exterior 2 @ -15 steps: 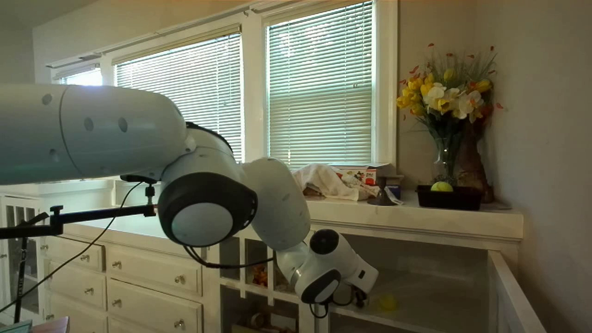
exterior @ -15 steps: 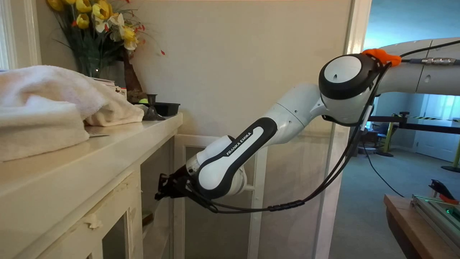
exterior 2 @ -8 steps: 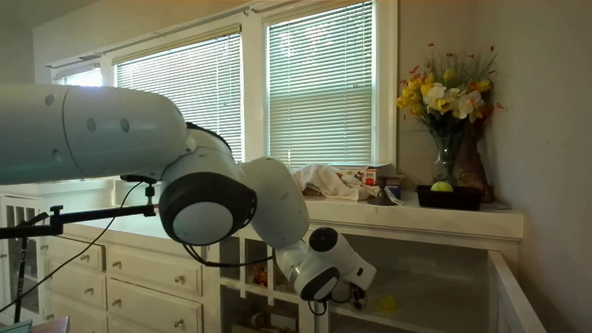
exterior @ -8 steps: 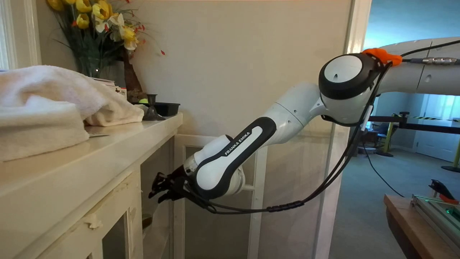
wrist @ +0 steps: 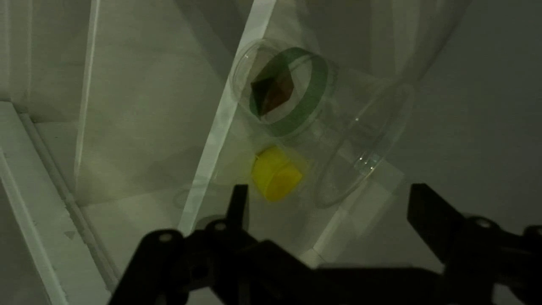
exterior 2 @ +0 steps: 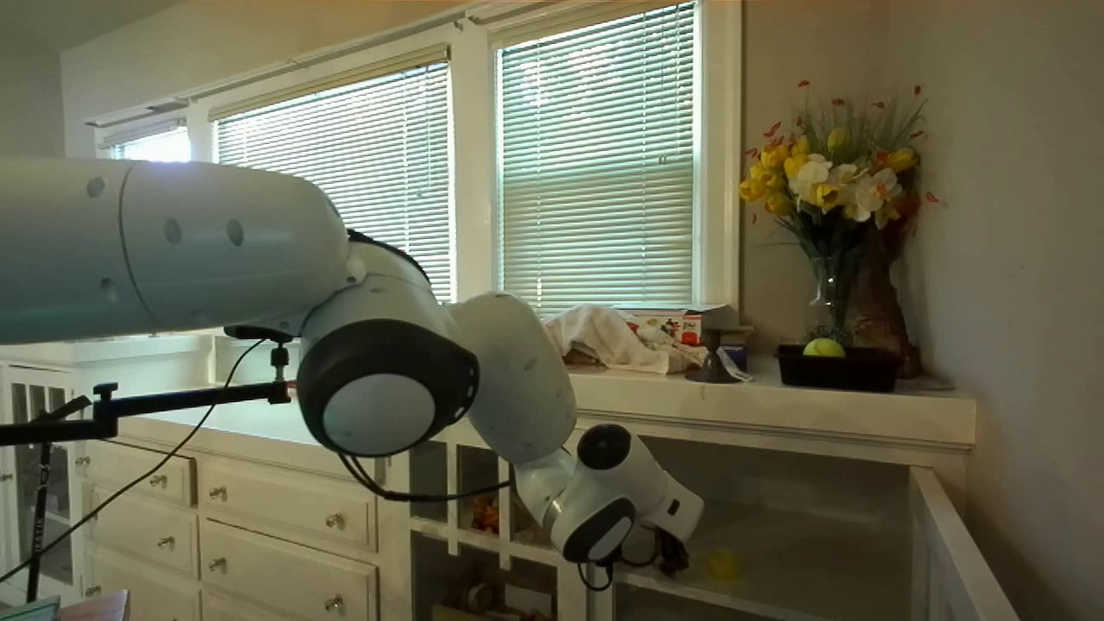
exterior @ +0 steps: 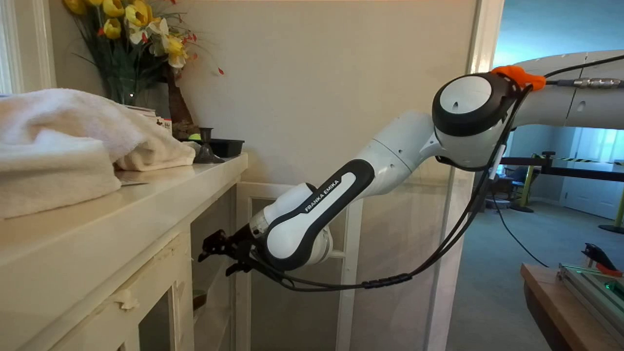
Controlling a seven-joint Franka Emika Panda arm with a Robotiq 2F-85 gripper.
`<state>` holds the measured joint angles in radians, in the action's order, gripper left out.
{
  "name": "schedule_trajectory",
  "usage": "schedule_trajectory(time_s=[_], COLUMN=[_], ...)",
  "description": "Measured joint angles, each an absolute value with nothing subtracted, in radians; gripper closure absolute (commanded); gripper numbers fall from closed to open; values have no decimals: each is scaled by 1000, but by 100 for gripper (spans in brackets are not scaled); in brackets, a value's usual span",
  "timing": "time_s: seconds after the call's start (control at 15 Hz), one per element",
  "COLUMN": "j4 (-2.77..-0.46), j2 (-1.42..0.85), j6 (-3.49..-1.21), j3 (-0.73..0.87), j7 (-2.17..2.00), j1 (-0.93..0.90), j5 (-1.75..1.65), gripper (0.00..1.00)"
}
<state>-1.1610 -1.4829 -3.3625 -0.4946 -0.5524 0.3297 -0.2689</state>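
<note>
My gripper (wrist: 329,188) stands wide open in the wrist view, its dark fingers apart with nothing held between them. Just beyond the left fingertip lies a small yellow object (wrist: 277,173). Past it is a clear, round container with a green band (wrist: 315,91); a dark red piece (wrist: 277,93) shows inside or through it, I cannot tell which. An exterior view has the gripper (exterior: 215,265) at the mouth of the white cabinet (exterior: 183,243). In another exterior view the yellow object (exterior 2: 723,565) rests on the shelf, right of the partly hidden gripper (exterior 2: 673,556).
The open cabinet door (exterior 2: 957,535) stands on the right side. Above, the countertop (exterior: 161,195) carries a towel (exterior: 73,146), a candlestick (exterior: 206,146), a black tray (exterior 2: 837,369) with a yellow-green ball and a vase of flowers (exterior 2: 832,285). A cable (exterior: 390,279) hangs under the arm.
The gripper's fingers have spread from shut to wide open. The wrist has shifted only slightly, and the yellow object on the shelf has stayed in place.
</note>
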Motion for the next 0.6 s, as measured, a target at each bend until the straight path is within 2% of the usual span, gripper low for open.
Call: schedule_trajectory(time_s=[0.6], j4=[-1147], j2=[-1481], j6=[-3442], j3=[-509], j7=[-514], j1=[319], j5=[-275], gripper=[0])
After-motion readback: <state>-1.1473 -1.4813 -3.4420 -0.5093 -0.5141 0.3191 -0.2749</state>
